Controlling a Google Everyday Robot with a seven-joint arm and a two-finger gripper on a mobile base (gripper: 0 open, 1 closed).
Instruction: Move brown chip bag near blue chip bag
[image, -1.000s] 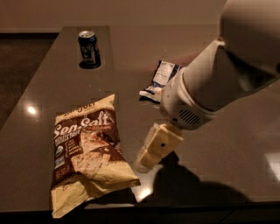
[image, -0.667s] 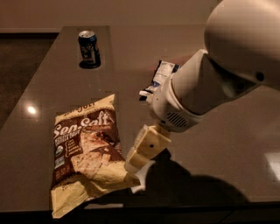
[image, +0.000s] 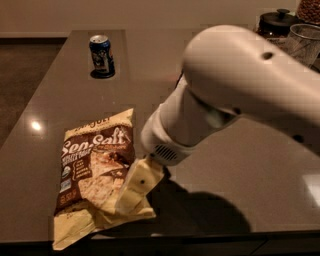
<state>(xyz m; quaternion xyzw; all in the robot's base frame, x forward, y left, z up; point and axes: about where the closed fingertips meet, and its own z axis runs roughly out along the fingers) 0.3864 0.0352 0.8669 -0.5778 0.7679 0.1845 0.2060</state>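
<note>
The brown chip bag (image: 92, 172) lies flat on the dark table at the front left, its "Sea Salt" front facing up and cream edges crinkled. My gripper (image: 134, 189) is low over the bag's lower right part, touching or just above it. The big white arm (image: 240, 90) reaches in from the right and fills the middle of the view. The blue chip bag is hidden behind the arm.
A blue soda can (image: 101, 55) stands at the far left of the table (image: 65, 100). A dark lidded jar (image: 277, 22) and a clear glass (image: 305, 42) stand at the far right. The table's front edge runs just below the bag.
The arm has swung left and down toward the brown bag. The gripper went from beside the bag's right edge to over its lower right part. The arm now covers the blue bag.
</note>
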